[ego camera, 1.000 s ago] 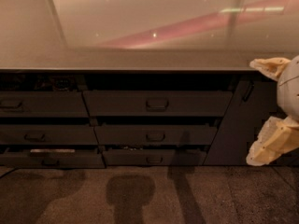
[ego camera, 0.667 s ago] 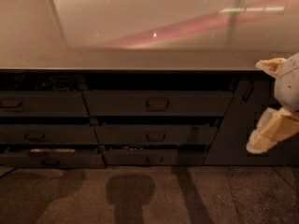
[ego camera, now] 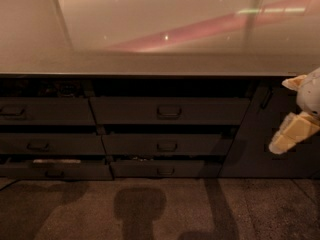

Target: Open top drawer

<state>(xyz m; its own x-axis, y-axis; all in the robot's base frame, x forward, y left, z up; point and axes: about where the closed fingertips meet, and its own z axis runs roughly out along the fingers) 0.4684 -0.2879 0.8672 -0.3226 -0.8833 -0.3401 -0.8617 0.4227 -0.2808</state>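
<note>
I have just one camera. It looks from up high, in front of the counter [ego camera: 150,64], and it points forward and down. I see the shiny top of the counter from above. Below it I see the drawer fronts [ego camera: 50,144] almost face on, and the floor [ego camera: 210,209] runs along the bottom. The camera stands far enough back to take in three rows of drawers, with the top drawer [ego camera: 170,110] near the middle. My gripper [ego camera: 280,114] pokes in at the right edge, partly cut off, with its two fingers apart.
</note>
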